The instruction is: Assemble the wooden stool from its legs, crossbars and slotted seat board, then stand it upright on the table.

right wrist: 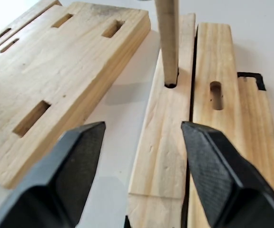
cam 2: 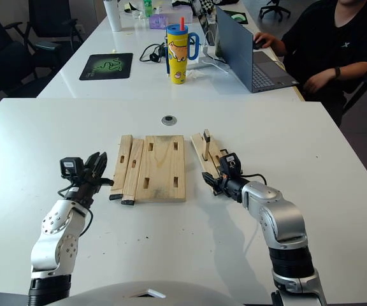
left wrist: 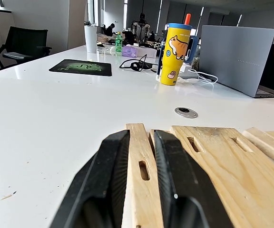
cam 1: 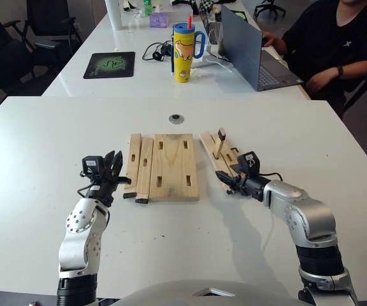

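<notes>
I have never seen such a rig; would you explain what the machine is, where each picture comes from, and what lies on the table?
It is a humanoid robot with two arms, each ending in a two-fingered end effector. The two wide pictures come from its head cameras, looking down; the two close ones from its wrists. On the table lie stool parts: a slotted seat board, two left boards, two right boards, one bearing an upright dowel. The left end effector is at the left boards; its grip is unclear. The right end effector is open, holding nothing.
</notes>
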